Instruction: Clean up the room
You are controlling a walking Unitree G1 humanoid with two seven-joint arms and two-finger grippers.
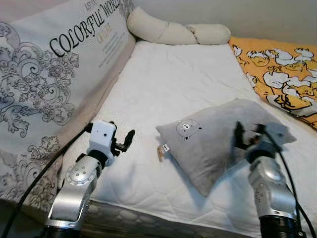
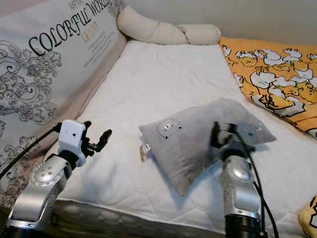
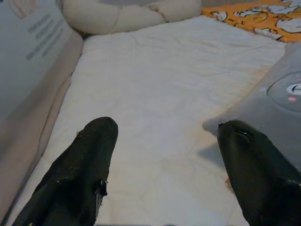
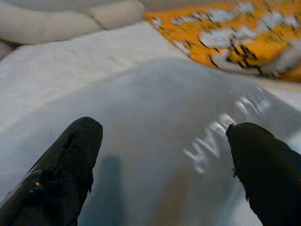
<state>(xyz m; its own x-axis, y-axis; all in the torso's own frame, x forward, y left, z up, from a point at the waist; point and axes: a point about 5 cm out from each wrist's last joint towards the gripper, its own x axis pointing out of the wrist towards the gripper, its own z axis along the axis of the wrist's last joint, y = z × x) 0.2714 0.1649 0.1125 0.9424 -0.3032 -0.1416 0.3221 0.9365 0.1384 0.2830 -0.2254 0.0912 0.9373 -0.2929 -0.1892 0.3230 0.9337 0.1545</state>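
A grey pillow [image 1: 213, 141] with a small bear face lies tilted on the white mattress [image 1: 168, 89]. My left gripper [image 1: 124, 141] is open near the mattress's left front, a short way left of the pillow's tagged corner. In the left wrist view the left gripper [image 3: 167, 127] has bare sheet between its fingers, with the pillow [image 3: 277, 94] beside one fingertip. My right gripper [image 1: 249, 133] is open just over the pillow's near right part. In the right wrist view the right gripper [image 4: 164, 127] has the pillow's grey cloth [image 4: 155, 117] spread between its fingers.
A long beige bolster [image 1: 173, 32] lies along the bed's far end. An orange cartoon-print quilt [image 1: 282, 74] covers the right side. A printed padded panel [image 1: 44, 74] walls the left side. The mattress edge [image 1: 163, 218] is close in front. A yellow thing [image 2: 309, 218] shows at the lower right.
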